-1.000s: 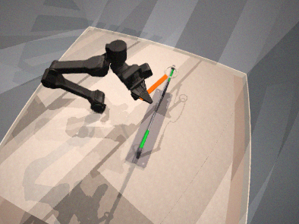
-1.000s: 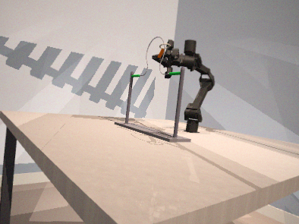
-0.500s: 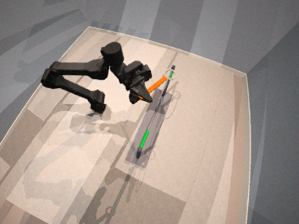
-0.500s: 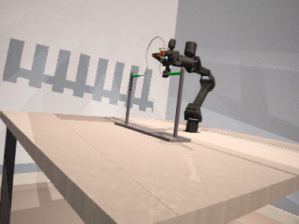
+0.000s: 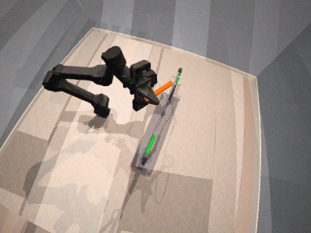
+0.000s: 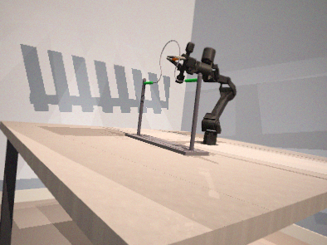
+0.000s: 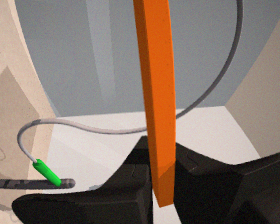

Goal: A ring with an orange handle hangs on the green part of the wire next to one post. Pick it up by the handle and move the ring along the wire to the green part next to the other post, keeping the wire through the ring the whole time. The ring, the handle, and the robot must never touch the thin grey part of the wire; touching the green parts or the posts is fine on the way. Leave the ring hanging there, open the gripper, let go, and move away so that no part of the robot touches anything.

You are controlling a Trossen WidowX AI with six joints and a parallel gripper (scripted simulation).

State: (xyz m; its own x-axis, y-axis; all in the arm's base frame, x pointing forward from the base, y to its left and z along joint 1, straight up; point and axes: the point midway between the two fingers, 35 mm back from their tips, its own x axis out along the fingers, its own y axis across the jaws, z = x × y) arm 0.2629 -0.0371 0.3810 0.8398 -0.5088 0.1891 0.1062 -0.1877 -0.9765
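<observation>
My gripper (image 5: 147,100) (image 6: 174,59) (image 7: 150,140) is shut on the end of the orange handle (image 5: 161,89) (image 7: 160,100). The pale ring (image 5: 181,80) at the handle's other end appears over the upper green part (image 5: 178,77) in the top view; its true place along the wire is hard to tell. The ring is outside the wrist view and indistinct in the exterior view. The thin grey wire (image 6: 160,61) (image 7: 100,131) arches high between the two green parts and passes behind the handle in the wrist view. The other green part (image 5: 150,144) is at lower centre.
Two dark posts (image 6: 141,111) (image 6: 195,115) stand on a long grey base (image 6: 159,144) on the wooden table (image 6: 104,169). In the wrist view one green part (image 7: 47,172) and its post tip show left of the fingers. The arm reaches in from the base's side.
</observation>
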